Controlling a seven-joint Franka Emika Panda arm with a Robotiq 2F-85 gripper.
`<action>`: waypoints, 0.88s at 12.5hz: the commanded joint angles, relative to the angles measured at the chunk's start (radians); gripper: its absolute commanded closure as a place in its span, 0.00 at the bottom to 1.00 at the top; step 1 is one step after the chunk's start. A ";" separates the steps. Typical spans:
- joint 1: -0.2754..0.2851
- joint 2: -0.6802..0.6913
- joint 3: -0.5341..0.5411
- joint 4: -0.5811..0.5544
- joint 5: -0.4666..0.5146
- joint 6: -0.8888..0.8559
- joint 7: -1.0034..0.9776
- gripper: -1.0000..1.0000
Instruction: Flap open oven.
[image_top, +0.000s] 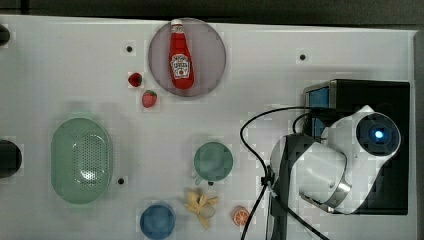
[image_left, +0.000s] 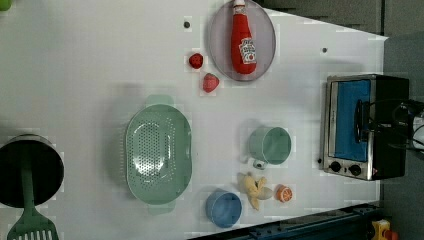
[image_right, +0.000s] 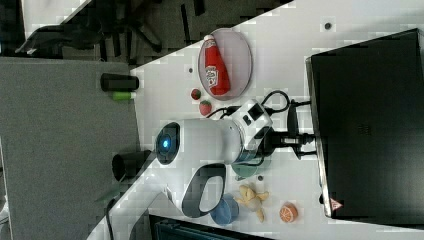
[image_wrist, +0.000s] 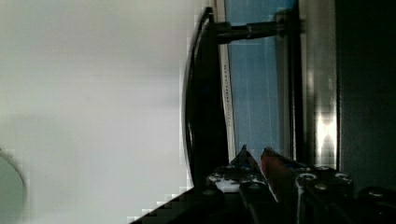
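Note:
The oven (image_left: 392, 100) is a black box with a silver front frame, standing at the left view's right, and its black top (image_right: 370, 125) also shows in the right view. Its blue glass door (image_left: 350, 120) lies flush in the frame, with the black bar handle (image_left: 359, 117) in front of it. My arm hangs over the oven (image_top: 380, 92) in the top view. My gripper (image_right: 302, 140) reaches the oven's front at the handle. In the wrist view my gripper (image_wrist: 254, 156) is shut, its tips in the gap between the handle (image_wrist: 201, 107) and the glass (image_wrist: 254, 93).
An orange half lies closest to the oven's front. A banana (image_top: 201, 204), a green mug and a blue cup (image_top: 157, 221) lie beside it. Farther off are a green colander (image_top: 81, 160), two strawberries (image_top: 149, 98) and a ketchup bottle (image_top: 181, 57) on a plate (image_top: 207, 40).

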 joint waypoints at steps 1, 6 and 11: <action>0.044 0.002 0.051 -0.007 -0.055 0.015 0.003 0.82; 0.096 0.014 0.125 -0.048 -0.278 0.015 0.330 0.82; 0.141 0.079 0.178 -0.060 -0.487 0.014 0.611 0.82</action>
